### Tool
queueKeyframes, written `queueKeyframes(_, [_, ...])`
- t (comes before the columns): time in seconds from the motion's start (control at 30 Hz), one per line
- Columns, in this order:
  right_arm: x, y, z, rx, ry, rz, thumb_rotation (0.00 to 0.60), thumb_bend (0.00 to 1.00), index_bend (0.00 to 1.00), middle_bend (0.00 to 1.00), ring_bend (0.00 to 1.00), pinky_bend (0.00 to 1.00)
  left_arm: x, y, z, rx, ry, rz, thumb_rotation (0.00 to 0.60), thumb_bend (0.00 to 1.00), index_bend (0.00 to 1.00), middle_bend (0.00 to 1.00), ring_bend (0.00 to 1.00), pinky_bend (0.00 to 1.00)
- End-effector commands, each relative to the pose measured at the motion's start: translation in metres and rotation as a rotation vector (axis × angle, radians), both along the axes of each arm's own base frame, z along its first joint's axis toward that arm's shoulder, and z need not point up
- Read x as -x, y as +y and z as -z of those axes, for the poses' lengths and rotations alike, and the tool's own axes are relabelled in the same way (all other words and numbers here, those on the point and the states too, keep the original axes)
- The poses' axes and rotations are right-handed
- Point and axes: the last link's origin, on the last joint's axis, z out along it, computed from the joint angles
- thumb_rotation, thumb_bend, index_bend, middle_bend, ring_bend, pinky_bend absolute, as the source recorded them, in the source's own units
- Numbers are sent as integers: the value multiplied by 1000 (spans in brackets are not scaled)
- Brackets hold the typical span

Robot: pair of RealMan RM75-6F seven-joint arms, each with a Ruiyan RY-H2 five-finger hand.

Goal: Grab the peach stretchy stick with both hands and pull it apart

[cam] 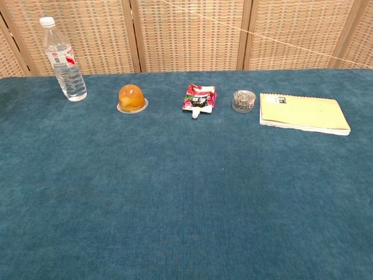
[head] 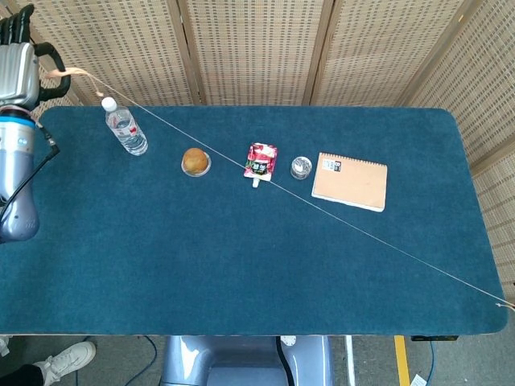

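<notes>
The peach stretchy stick (head: 322, 207) is drawn out into a thin taut strand, running diagonally above the blue table (head: 241, 265) from the far left to the near right corner. My left hand (head: 20, 63) is at the top left, above the table's far corner, and pinches the strand's flat peach end (head: 61, 74). The other end leaves the head view at the right edge, so my right hand is hidden. In the chest view the stick (cam: 274, 34) crosses high in front of the screen, and neither hand shows there.
Along the back of the table stand a water bottle (head: 125, 127), an orange jelly cup (head: 195, 161), a red pouch (head: 260, 161), a small round tin (head: 301, 167) and a tan notebook (head: 349, 181). A wicker screen (head: 257, 48) closes off the far side.
</notes>
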Motion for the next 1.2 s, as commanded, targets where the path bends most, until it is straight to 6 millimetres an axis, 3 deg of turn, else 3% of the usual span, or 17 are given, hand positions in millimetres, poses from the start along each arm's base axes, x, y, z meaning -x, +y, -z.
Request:
queueKeyframes(0.03, [2, 6, -2, 0, 9, 21, 600, 635, 694, 261, 0, 35, -9, 12, 7, 11, -15, -11, 600, 563, 805, 0, 0, 0])
queueKeyframes(0.33, [12, 23, -6, -6, 27, 70, 600, 635, 696, 262, 0, 35, -14, 26, 18, 17, -13, -22, 600, 564, 805, 0, 0, 0])
queueKeyframes(1.2, [34, 73, -32, 35, 18, 150, 600, 635, 701, 264, 0, 35, 0, 22, -1, -19, 1, -44, 600, 567, 805, 0, 0, 0])
